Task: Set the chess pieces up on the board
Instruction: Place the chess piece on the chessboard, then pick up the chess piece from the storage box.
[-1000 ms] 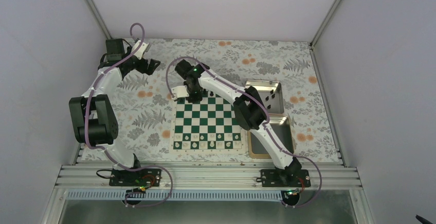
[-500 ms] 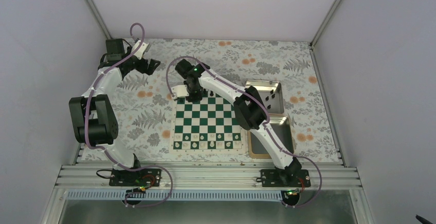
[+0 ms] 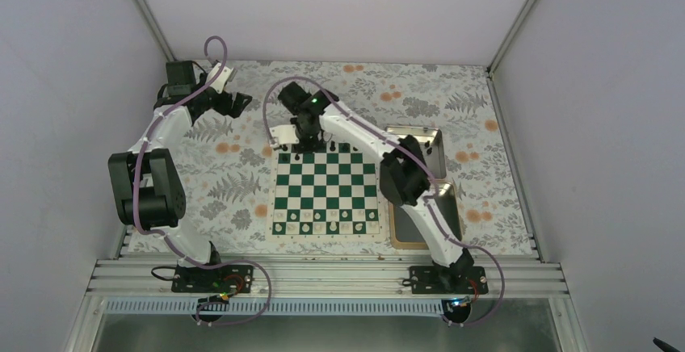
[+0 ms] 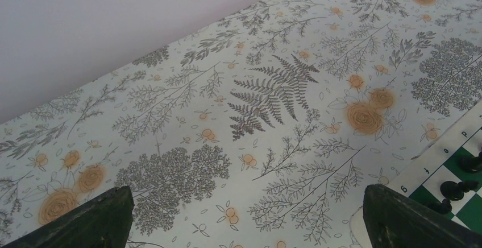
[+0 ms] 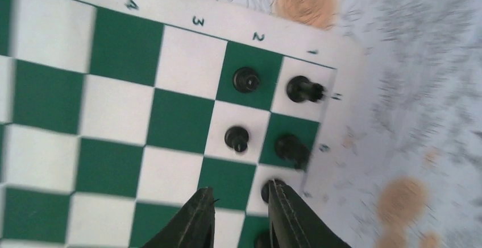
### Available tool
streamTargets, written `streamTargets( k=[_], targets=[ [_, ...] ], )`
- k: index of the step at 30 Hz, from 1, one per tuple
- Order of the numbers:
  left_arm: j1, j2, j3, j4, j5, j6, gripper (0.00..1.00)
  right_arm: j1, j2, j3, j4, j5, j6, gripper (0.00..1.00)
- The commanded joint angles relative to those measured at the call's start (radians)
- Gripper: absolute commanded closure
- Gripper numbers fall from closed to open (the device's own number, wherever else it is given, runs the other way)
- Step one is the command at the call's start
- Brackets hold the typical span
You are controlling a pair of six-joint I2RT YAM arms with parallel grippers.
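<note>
Several chess pieces (image 5: 236,138) on board (image 5: 119,46) corner, just ahead of right hand (image 5: 241,190), narrowly open, holding nothing

A floral tablecloth (image 3: 234,182), grey ferns and orange blooms on white, covers the table in front of me. Off to my right two silver metal tins sit on it, the far tin (image 3: 436,146) just behind the near tin (image 3: 401,231). Plain pale walls (image 3: 339,13) close in three sides. A ribbed aluminium rail (image 3: 323,275) runs along the near edge.
</note>
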Motion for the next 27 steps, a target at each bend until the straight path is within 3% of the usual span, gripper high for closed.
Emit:
streamTargets(
  k=[1, 5, 9, 12, 18, 27],
  targets=[
    [0.008, -0.037, 0.01, 0.017, 0.034, -0.007, 0.0, -0.029, -0.241, -0.024, -0.058, -0.076, 0.026, 0.7],
    [0.008, -0.038, 0.01, 0.014, 0.026, -0.001, 0.0, -0.117, -0.411, -0.161, -0.059, -0.042, 0.039, 0.57],
    [0.008, -0.028, 0.014, 0.013, 0.013, 0.002, 0.0, -0.295, -0.524, -0.331, -0.071, 0.011, 0.052, 0.45],
    [0.006, -0.015, 0.03, 0.004, 0.014, 0.001, 0.0, -0.412, -0.584, -0.478, -0.06, 0.086, 0.058, 0.46],
    [0.0, 0.019, 0.083, -0.018, 0.014, -0.005, 0.0, -0.557, -0.637, -0.675, 0.018, 0.062, 0.037, 0.43],
    [-0.012, 0.044, 0.101, -0.036, -0.029, 0.004, 0.0, -0.599, -0.483, -0.687, 0.021, 0.039, 0.046, 0.4]
  ],
)
